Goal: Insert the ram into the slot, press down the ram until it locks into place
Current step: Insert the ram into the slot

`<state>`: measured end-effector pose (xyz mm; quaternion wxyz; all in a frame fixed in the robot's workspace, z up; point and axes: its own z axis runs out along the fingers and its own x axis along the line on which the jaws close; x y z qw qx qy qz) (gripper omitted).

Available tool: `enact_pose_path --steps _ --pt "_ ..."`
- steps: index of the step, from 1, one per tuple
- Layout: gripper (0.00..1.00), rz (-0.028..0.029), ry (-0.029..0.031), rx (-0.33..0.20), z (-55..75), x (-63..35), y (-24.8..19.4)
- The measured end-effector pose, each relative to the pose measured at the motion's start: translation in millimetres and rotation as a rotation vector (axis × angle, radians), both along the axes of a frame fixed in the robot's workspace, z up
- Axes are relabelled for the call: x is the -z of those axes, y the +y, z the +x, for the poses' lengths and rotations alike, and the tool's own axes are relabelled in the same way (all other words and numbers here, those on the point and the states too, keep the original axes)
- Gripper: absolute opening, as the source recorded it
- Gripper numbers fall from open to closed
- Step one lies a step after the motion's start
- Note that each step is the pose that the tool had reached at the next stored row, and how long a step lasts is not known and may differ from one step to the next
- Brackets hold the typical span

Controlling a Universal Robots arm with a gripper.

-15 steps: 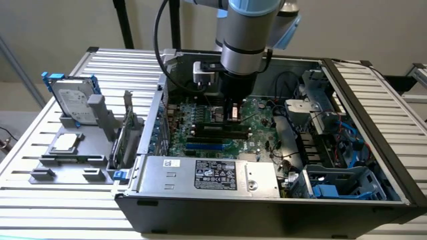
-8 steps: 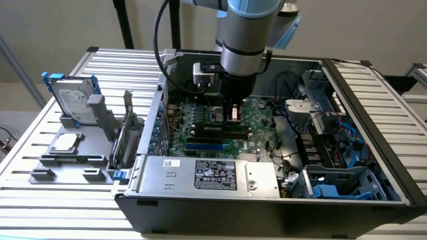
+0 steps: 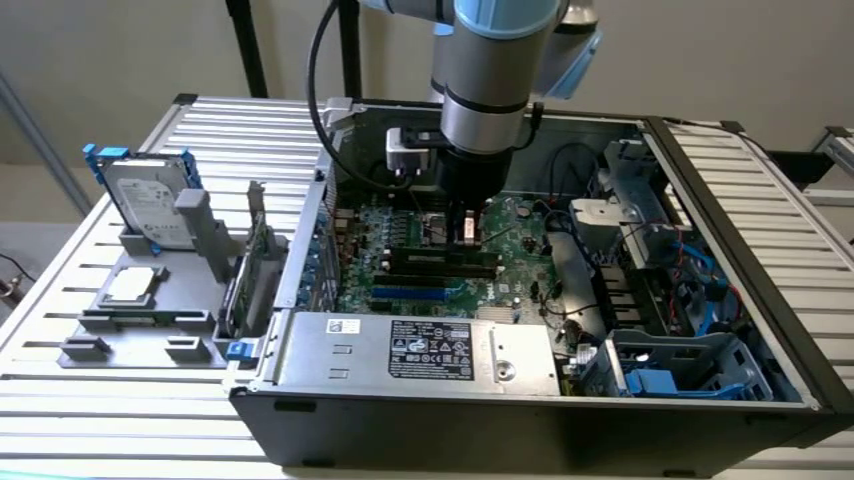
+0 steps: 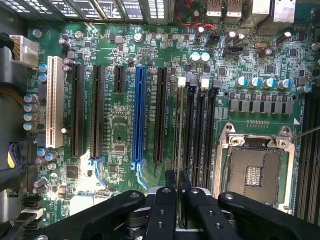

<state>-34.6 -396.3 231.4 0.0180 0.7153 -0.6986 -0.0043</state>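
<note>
"Where is the ram (image 4: pixel 178 140)?"
"Edge-on, clamped in the pincer (image 4: pixel 178 192), along the slot (image 4: pixel 182 115) beside the processor socket (image 4: pixel 255 172). Whether it is seated cannot be told."
"Any writing?"
"The power supply (image 3: pixel 420 350) has a label with print too small to read."

No text readable; power supply label (image 3: pixel 430 350) perhaps certification marks; hard drive label (image 3: pixel 143 197) blurred.

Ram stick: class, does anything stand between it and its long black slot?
Nothing visible does. The black gripper holds the thin green ram stick edge-on right over the long black plastic slot; no cable or part crosses between them.
</note>
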Motion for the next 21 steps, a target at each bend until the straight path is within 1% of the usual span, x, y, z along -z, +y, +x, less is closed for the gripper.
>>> enact_pose_path --steps 11,21 --pt "0.13 0.0002 -0.0026 0.0 -1.0 2.2 0.1" --pt "0.13 -0.0002 -0.0027 0.0 -1.2 4.5 1.5"
